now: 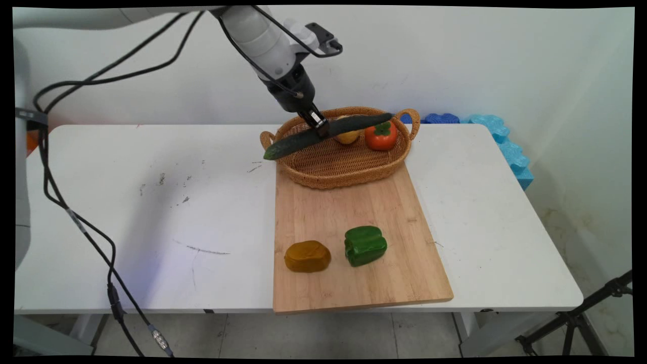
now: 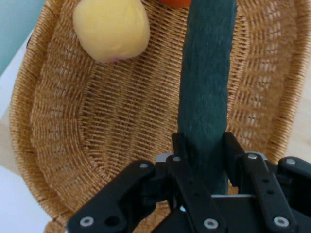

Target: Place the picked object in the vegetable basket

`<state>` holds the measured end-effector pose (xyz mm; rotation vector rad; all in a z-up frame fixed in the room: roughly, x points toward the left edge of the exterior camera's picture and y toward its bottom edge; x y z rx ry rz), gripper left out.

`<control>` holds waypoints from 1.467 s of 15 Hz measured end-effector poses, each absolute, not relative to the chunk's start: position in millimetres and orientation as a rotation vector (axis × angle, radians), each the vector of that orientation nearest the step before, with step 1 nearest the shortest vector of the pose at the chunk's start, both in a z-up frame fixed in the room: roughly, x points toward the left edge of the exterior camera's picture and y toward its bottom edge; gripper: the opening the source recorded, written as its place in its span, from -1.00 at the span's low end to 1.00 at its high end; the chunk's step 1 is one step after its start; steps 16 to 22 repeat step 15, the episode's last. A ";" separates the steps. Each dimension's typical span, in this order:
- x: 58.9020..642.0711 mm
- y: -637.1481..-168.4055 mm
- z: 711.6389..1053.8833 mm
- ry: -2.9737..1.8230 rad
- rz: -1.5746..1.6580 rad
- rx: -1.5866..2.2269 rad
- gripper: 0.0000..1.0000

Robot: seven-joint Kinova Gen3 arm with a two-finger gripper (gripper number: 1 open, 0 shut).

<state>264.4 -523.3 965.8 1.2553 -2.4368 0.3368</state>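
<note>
Main view: gripper (image 1: 320, 127) grips cucumber (image 1: 323, 135) above basket (image 1: 343, 169).

1 cucumber (image 1: 328, 135), 1 tomato (image 1: 381, 135), 1 yellow fruit (image 1: 347, 135), 1 green pepper (image 1: 365, 245), 1 brown lump (image 1: 307, 256). 1 basket (image 1: 328, 169), 1 cutting board (image 1: 354, 222).

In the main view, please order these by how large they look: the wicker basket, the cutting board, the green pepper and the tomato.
1. Cutting board
2. Wicker basket
3. Green pepper
4. Tomato

The tomato lies farther from the camera than the pepper, so their true difference is less sure.
</note>
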 end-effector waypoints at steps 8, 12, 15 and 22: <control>257.0 -551.5 931.6 -2.426 0.322 1.279 1.00; 253.3 -555.4 925.5 -2.419 0.316 1.271 1.00; 250.2 -556.0 925.5 -2.413 0.316 1.256 1.00; 250.2 -556.0 925.5 -2.413 0.316 1.256 1.00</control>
